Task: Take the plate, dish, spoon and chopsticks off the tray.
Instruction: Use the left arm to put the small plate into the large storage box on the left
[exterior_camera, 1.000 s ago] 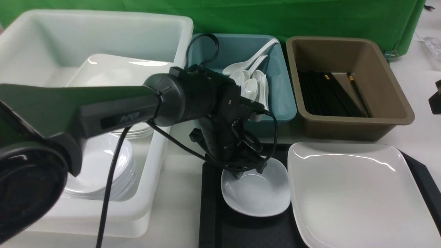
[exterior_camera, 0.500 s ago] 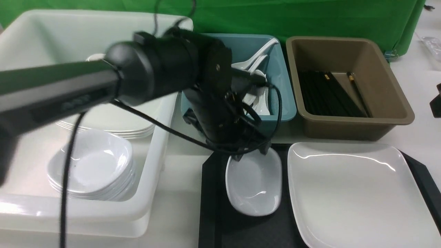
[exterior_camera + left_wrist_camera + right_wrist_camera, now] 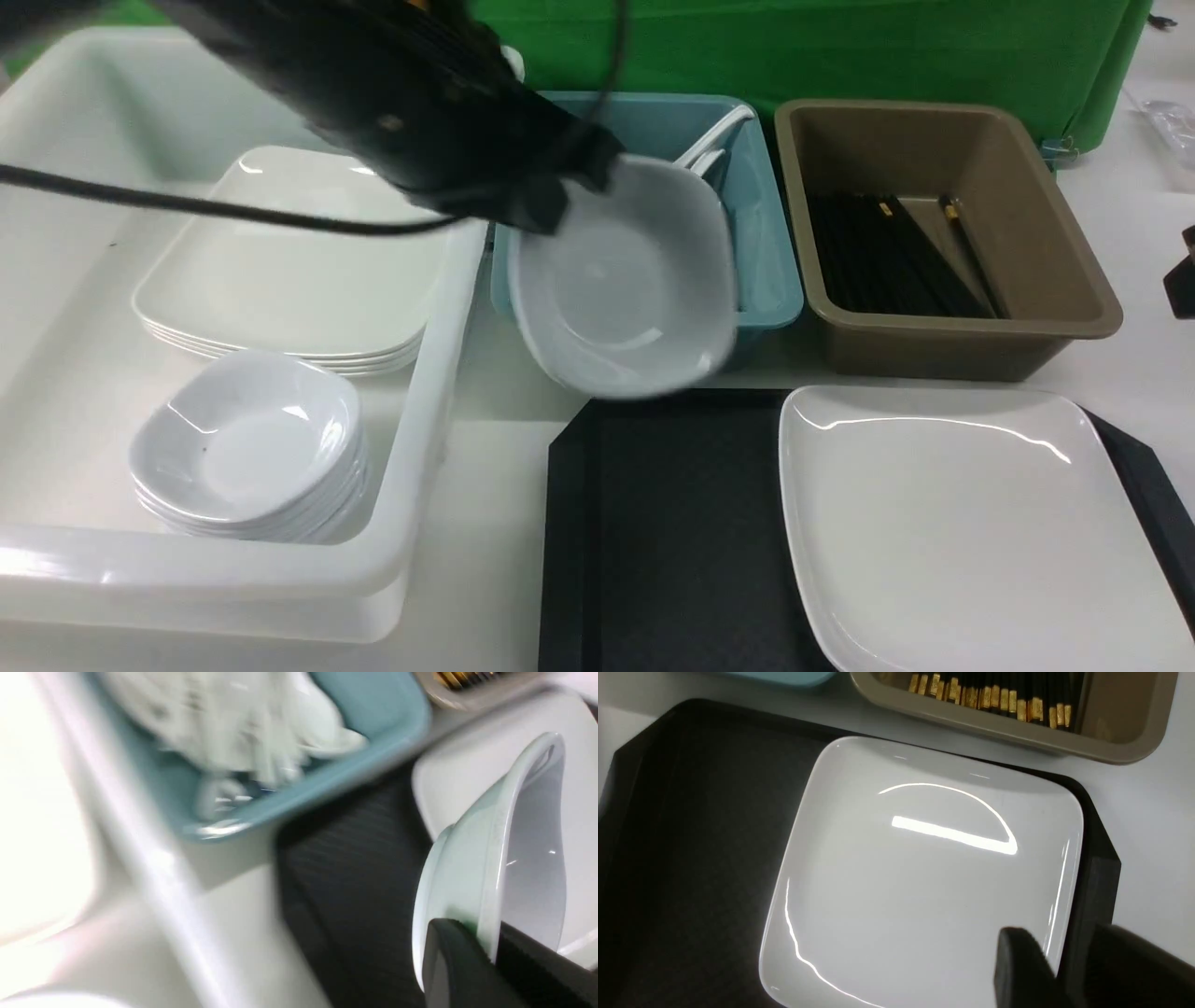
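The left gripper (image 3: 488, 952) pinches the rim of the tilted dish (image 3: 528, 858) between closed fingers, while the right gripper (image 3: 1069, 961) stands parted, high above the edge of the plate (image 3: 924, 872).

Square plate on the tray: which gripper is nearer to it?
Right. The right gripper hovers open over the plate's edge; the left gripper holds the dish up near the teal tub.

No legible text, label or number shows anywhere.
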Available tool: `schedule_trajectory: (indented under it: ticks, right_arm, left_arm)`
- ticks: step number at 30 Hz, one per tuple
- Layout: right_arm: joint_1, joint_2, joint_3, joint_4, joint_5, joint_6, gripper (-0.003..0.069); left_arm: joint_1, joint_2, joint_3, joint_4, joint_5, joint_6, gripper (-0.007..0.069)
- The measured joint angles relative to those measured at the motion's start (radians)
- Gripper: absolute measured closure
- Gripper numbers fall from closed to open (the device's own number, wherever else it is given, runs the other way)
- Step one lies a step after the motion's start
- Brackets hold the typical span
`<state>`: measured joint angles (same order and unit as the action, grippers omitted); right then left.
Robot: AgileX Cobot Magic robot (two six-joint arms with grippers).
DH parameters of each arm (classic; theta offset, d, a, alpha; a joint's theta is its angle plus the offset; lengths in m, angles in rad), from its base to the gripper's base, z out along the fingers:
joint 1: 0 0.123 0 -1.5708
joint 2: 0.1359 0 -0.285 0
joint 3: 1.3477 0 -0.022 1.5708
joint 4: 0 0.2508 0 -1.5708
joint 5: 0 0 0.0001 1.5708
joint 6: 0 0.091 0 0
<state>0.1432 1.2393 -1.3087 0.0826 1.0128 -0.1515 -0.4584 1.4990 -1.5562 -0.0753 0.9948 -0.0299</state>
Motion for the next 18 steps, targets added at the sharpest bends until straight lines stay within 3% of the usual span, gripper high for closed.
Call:
schedule_trajectory:
  ticks: [1,2,4,5,6,10,13,18]
  right_arm:
    - [0.000,0.000,0.000,0.000,-0.001,0.000,0.0418]
    - [0.000,0.000,0.000,0.000,-0.001,0.000,0.0418]
    - [0.000,0.000,0.000,0.000,-0.001,0.000,0.0418]
    - [0.000,0.000,0.000,0.000,-0.001,0.000,0.0418]
    - [0.000,0.000,0.000,0.000,-0.002,0.000,0.0418]
    - [0.000,0.000,0.000,0.000,-0.005,0.001,0.0418]
    - [0.000,0.000,0.000,0.000,-0.012,0.006,0.0418]
    - [0.000,0.000,0.000,0.001,-0.022,0.007,0.0418]
  left_arm:
    - [0.083,-0.065,0.030,0.000,0.000,-0.019,0.0602]
    - [0.106,-0.082,0.041,-0.002,-0.004,-0.024,0.0602]
    - [0.277,-0.208,0.158,-0.031,-0.055,-0.048,0.0602]
    - [0.289,-0.208,0.168,-0.035,-0.059,-0.050,0.0602]
    - [0.389,-0.267,0.259,-0.066,-0.105,-0.054,0.0602]
    - [0.578,-0.345,0.471,-0.167,-0.205,-0.051,0.0602]
    - [0.678,-0.351,0.648,-0.260,-0.286,-0.028,0.0602]
    - [0.698,-0.320,0.789,-0.308,-0.416,0.009,0.0602]
